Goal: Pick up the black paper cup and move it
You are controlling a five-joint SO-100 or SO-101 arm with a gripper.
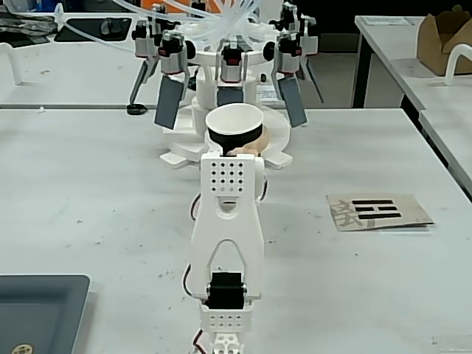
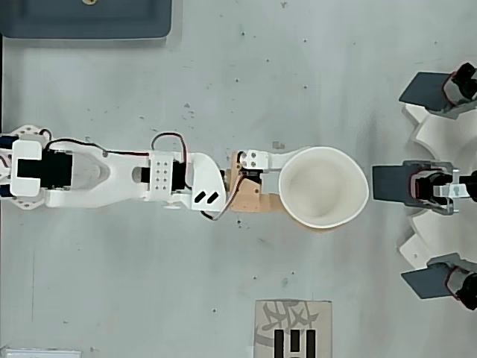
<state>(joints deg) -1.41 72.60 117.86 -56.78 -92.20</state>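
The black paper cup (image 1: 234,124) stands upright in front of my arm, its white inside facing up and a band of black wall showing under the rim. From overhead the cup (image 2: 322,185) is a slightly squashed white oval. My gripper (image 2: 302,189) is shut on it: a white finger (image 2: 277,159) lies along one side and a tan finger (image 2: 309,223) along the other. In the fixed view my arm's upper link hides most of the gripper (image 1: 236,147) and the cup's base, so I cannot tell whether the cup rests on the table.
A white fixture with several dark paddles (image 1: 230,81) stands just beyond the cup, at the right edge of the overhead view (image 2: 428,186). A cardboard card with black bars (image 1: 377,211) lies to the right. A grey tray (image 1: 37,310) sits at the near left.
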